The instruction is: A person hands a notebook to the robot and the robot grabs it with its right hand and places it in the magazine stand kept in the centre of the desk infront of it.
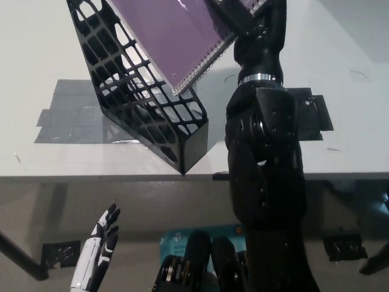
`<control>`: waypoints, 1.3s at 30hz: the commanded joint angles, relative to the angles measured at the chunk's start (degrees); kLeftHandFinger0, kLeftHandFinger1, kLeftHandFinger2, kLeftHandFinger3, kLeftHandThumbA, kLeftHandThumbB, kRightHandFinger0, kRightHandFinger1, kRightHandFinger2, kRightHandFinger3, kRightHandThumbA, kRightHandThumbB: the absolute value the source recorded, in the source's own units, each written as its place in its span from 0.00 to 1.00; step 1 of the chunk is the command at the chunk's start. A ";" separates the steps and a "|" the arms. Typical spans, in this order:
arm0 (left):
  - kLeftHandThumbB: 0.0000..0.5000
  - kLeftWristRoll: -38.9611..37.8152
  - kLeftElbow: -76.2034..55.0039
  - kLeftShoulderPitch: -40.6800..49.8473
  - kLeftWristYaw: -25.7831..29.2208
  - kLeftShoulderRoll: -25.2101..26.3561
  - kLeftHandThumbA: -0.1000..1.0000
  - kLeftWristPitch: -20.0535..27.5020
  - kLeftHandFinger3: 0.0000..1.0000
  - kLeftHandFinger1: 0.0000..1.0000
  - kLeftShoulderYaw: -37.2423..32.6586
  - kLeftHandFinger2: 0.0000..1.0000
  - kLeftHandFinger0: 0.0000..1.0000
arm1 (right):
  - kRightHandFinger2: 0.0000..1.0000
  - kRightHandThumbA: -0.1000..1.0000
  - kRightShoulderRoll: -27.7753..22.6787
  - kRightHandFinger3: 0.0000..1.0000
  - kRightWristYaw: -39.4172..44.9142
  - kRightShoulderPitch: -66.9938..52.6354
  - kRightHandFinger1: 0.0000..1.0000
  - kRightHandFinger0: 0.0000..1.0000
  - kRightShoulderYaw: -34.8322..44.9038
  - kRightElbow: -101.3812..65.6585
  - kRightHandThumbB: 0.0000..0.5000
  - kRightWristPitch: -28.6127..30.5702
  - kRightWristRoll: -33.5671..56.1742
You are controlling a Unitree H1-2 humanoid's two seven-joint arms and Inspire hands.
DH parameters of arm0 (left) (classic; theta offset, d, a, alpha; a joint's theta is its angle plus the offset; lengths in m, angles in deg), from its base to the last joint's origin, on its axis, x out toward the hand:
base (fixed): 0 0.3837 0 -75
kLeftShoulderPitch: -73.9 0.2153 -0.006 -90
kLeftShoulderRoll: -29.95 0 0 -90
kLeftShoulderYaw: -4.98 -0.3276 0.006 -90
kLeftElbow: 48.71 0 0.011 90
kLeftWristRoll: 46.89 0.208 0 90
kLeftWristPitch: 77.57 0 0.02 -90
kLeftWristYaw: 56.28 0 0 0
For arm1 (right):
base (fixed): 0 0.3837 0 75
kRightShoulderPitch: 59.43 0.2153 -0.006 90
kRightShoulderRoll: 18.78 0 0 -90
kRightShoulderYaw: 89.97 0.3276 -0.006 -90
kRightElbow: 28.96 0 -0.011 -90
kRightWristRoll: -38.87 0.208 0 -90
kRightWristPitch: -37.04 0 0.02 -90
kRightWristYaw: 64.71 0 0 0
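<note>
A purple spiral-bound notebook (173, 33) hangs tilted over the open top of the black lattice magazine stand (137, 91), its lower corner level with the stand's right wall. My black right hand (240, 15) is shut on the notebook's right edge near the top of the head view, and part of the hand is cut off by the frame. The black right arm rises from the bottom right across the desk edge. My white left hand (100, 243) rests low at the lower left, below the desk, fingers apart and holding nothing.
The stand sits on a white desk (42, 42), on strips of grey tape (67, 118); black tape patches (313, 115) lie right of the arm. The desk's front edge runs across the middle of the picture, with floor below.
</note>
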 commanded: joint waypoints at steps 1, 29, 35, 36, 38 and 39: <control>1.00 0.04 -1.98 -0.75 0.29 0.77 1.00 2.10 1.00 1.00 -0.12 1.00 0.93 | 0.00 0.78 1.53 0.00 1.06 3.90 0.00 0.00 -1.69 -0.01 0.00 6.59 -0.12; 1.00 -0.45 -2.22 -2.31 -0.98 1.05 1.00 2.10 1.00 1.00 0.08 1.00 0.91 | 0.00 0.82 0.52 0.00 2.13 2.88 0.00 0.00 -2.97 5.42 0.02 9.29 -0.35; 1.00 -0.70 -2.47 -2.09 -1.34 1.17 1.00 2.10 1.00 1.00 0.36 1.00 0.92 | 0.00 0.84 0.26 0.00 2.36 1.92 0.00 0.00 -3.16 6.84 0.00 9.60 -0.59; 1.00 -0.88 -2.45 -2.20 -1.38 1.13 1.00 2.10 1.00 1.00 0.43 1.00 0.91 | 0.00 0.84 0.04 0.00 2.56 1.83 0.00 0.00 -3.24 7.42 0.00 10.09 -0.68; 1.00 -1.04 -2.53 -2.29 -1.51 1.01 1.00 2.10 1.00 1.00 0.63 1.00 0.90 | 0.00 0.84 -0.29 0.00 2.56 1.73 0.00 0.00 -3.50 8.14 0.00 10.67 -1.28; 1.00 -1.01 -2.60 -2.25 -1.47 0.92 1.00 2.10 1.00 1.00 0.70 1.00 0.89 | 0.00 0.84 -0.43 0.01 2.54 1.61 0.00 0.00 -3.69 8.51 0.00 11.06 -1.66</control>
